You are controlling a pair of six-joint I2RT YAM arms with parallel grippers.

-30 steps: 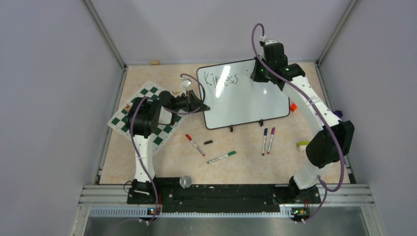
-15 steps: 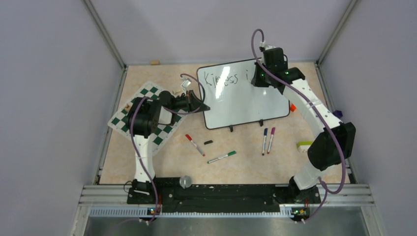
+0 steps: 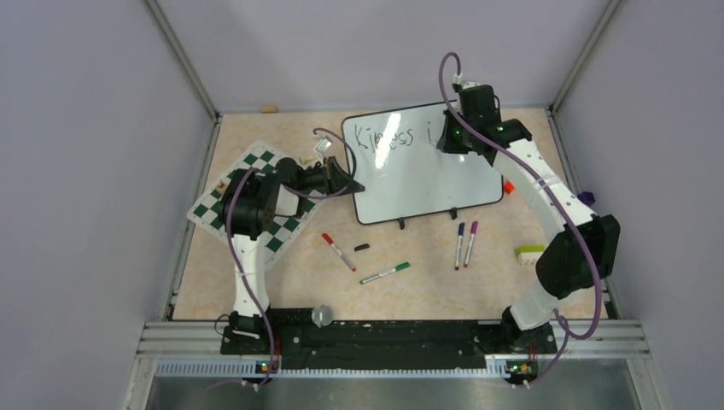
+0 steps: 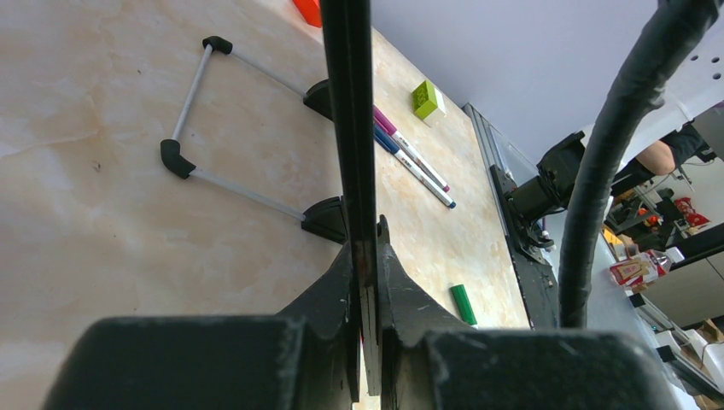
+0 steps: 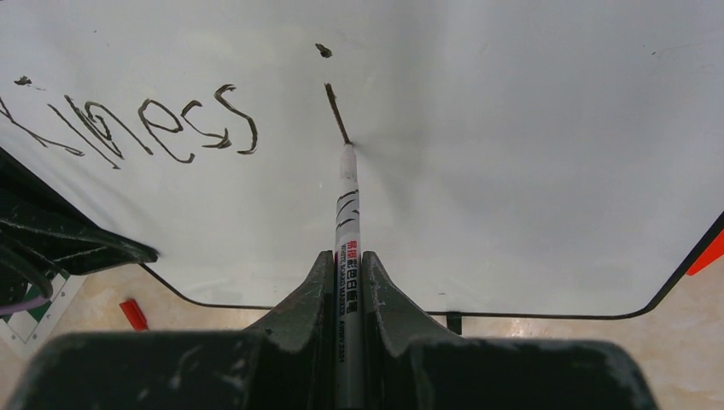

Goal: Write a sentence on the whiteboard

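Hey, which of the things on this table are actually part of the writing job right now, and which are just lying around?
In use: whiteboard, its edge clamped by left gripper; written words; black-ink marker in right gripper.
Lying about: chess mat, red marker, green marker, blue marker, purple marker, lime block.

right wrist view: sentence start cut off, whiteboard edges cropped

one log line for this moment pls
phase: writing | left gripper: shut on whiteboard edge | right gripper: shut on marker, tip on whiteboard | sentence: first word plus dotted i
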